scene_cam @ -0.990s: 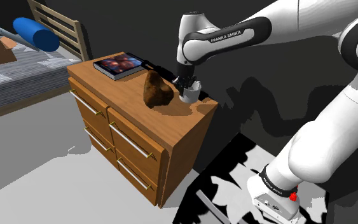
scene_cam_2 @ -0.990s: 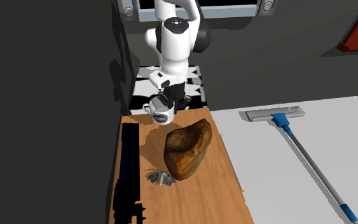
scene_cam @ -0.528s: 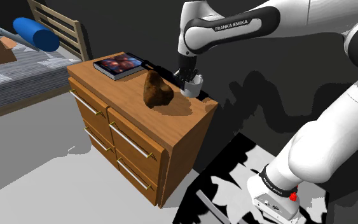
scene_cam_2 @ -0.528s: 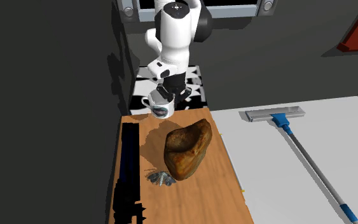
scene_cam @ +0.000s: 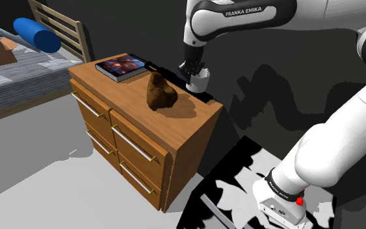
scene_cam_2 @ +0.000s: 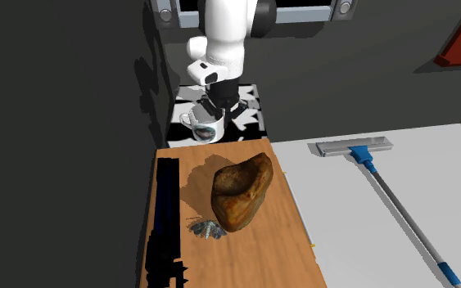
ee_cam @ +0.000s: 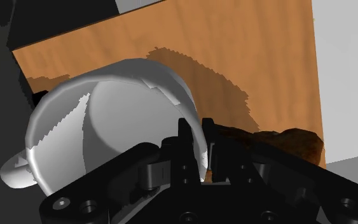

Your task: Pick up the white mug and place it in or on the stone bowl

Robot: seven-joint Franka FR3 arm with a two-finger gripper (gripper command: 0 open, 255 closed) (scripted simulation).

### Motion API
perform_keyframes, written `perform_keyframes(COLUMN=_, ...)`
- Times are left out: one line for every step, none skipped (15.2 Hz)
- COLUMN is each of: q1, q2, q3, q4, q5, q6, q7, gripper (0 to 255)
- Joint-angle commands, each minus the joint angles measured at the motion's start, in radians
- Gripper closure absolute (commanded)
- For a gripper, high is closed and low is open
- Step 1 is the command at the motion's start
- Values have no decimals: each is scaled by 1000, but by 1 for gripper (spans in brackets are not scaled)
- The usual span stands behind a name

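- Gripper [scene_cam: 193,67] clamped on mug [scene_cam: 199,80] rim — mug in the air over dresser [scene_cam: 189,125] edge nearest the stand.
- Bowl [scene_cam: 160,92] mid-top — apart from mug.

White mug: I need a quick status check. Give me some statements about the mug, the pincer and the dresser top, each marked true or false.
1. The pincer is shut on the rim of the white mug. True.
2. The mug sits inside the brown stone bowl. False: it hangs from the pincer beside the bowl, apart from it.
3. The mug is held clear above the wooden dresser, with its shadow falling on the top. True.
4. The book lies underneath the bowl. False: it lies flat on the dresser top next to the bowl, on the side away from the mug.
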Motion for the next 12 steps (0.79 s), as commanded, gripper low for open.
perform_keyframes(q1=0, q2=-3, q3=0, q4=24, q5=1, q6=-27, q7=-1, gripper=255)
perform_keyframes(q1=0, q2=-5, q3=0, q4=35, q5=1, q6=-40, q7=-1, gripper=255)
perform_keyframes(q1=0, q2=-7, q3=0, q4=47, q5=1, q6=-54, q7=-2, gripper=255)
perform_keyframes(q1=0, q2=-8, q3=0, q4=59, q5=1, q6=-67, q7=-2, gripper=255)
perform_keyframes(q1=0, q2=-9, q3=0, q4=71, q5=2, q6=-80, q7=-3, gripper=255)
perform_keyframes(q1=0, q2=-10, q3=0, q4=84, q5=2, q6=-94, q7=-4, gripper=255)
perform_keyframes(q1=0, q2=-10, q3=0, q4=96, q5=2, q6=-107, q7=-4, gripper=255)
perform_keyframes(q1=0, q2=-11, q3=0, q4=109, q5=2, q6=-120, q7=-5, gripper=255)
perform_keyframes(q1=0, q2=-11, q3=0, q4=122, q5=2, q6=-134, q7=-5, gripper=255)
perform_keyframes(q1=0, q2=-11, q3=0, q4=136, q5=2, q6=-147, q7=-5, gripper=255)
perform_keyframes(q1=0, q2=-11, q3=0, q4=150, q5=2, q6=-161, q7=-6, gripper=255)
perform_keyframes(q1=0, q2=-10, q3=0, q4=162, q5=2, q6=-172, q7=-6, gripper=255)
